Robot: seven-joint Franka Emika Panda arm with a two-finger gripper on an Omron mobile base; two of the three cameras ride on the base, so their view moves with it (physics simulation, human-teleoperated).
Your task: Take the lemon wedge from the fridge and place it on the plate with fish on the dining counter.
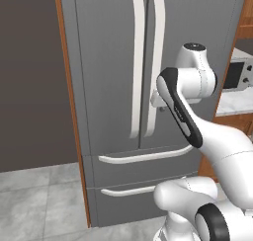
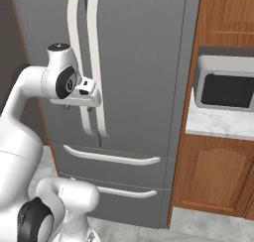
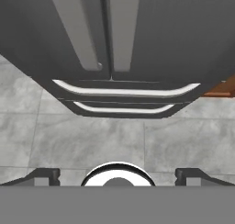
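Fridge is shut, both doors closed, so the lemon wedge is presumably inside; can't be seen. Fills most of both base views, tall grey, w/ two drawers below.

Door handles: the pair runs vertical, long axis 12-to-6, either side of the centre seam. Left handle, right handle. In the right base view the same two sit at approx 11 o'clock of the picture. Drawer handles run horizontal, below.

Gripper sits just in front of the handles, about at their lower half, hand pointing down toward the floor. In the hand view the handles' lower ends lie at 12 o'clock, well above the finger tips, w/ floor tiles between. So the handles lie forward of the fingers, not between them.

Fingers: tips stand wide apart at the hand view's bottom corners, nothing between: released.

Judgement: next move needs the hand turned to face a vertical handle, then a pull.

Room: wood cabinet w/ microwave at 3 o'clock of the fridge crowds the right door's swing; left side has a dark wall, floor free.
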